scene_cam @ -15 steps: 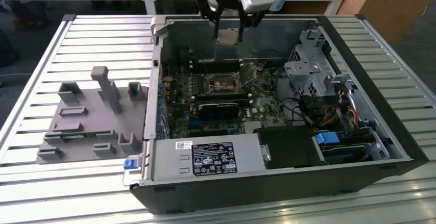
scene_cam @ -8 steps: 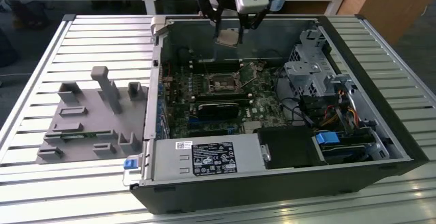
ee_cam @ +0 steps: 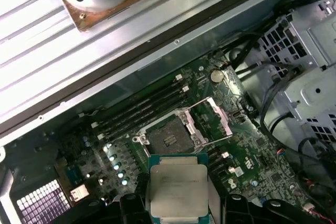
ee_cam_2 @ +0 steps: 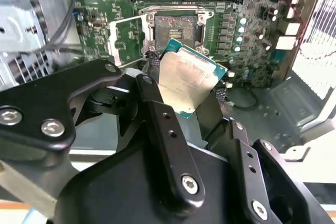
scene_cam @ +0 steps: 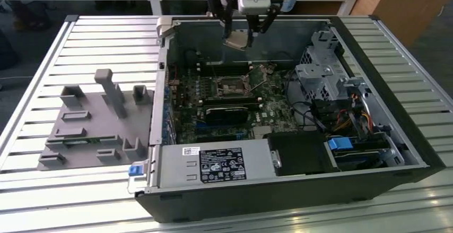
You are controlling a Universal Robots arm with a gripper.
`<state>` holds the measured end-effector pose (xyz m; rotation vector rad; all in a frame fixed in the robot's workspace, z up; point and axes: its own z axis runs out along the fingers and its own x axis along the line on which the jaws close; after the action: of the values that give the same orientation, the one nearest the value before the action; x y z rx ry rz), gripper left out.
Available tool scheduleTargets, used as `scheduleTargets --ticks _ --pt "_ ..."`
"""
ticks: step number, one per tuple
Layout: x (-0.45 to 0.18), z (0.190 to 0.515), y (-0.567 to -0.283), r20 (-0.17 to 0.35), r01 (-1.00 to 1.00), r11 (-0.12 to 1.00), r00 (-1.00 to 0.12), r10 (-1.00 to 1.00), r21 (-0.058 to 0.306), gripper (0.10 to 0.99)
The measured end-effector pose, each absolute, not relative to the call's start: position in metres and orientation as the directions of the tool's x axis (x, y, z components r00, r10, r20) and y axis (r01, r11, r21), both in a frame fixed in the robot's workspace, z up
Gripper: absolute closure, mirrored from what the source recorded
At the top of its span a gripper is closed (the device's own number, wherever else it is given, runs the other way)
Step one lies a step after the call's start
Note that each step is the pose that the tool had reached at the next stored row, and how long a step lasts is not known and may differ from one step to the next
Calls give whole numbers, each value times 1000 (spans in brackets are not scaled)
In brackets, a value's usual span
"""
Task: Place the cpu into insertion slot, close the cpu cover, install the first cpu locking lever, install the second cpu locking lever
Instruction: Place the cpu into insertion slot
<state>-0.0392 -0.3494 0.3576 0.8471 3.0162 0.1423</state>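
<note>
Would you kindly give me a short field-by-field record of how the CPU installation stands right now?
gripper: shut on the cpu, above the open computer case
cpu: held by its edges, clear of the motherboard, not yet seated
socket: empty, contacts exposed
cpu cover: swung open beside the socket
task progress: cpu picked up

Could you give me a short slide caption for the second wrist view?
End effector holds the cpu above the motherboard; the socket lies empty, its cpu cover swung open.
</note>
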Motion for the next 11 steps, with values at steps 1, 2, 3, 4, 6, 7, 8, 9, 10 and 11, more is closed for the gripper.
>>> scheduleTargets --ticks 1,2,3,4,6,7,8,9,10,11 --pt "-39 357 -349 19 535 840 -845 535 89 557" --pt "-39 357 -349 19 549 831 -835 550 89 557" --pt "-39 357 -349 19 565 820 -824 566 89 557" --pt "-39 357 -349 19 580 810 -814 581 89 557" --pt "-39 356 -349 19 609 788 -792 610 89 557" --pt "-39 356 -349 19 623 777 -781 624 89 557" --pt "-39 356 -349 19 637 766 -770 638 89 557" --pt "-39 356 -349 19 651 754 -758 652 89 557" --pt "-39 356 -349 19 664 742 -746 665 89 557" --pt "-39 356 -349 19 679 729 -733 680 89 557"
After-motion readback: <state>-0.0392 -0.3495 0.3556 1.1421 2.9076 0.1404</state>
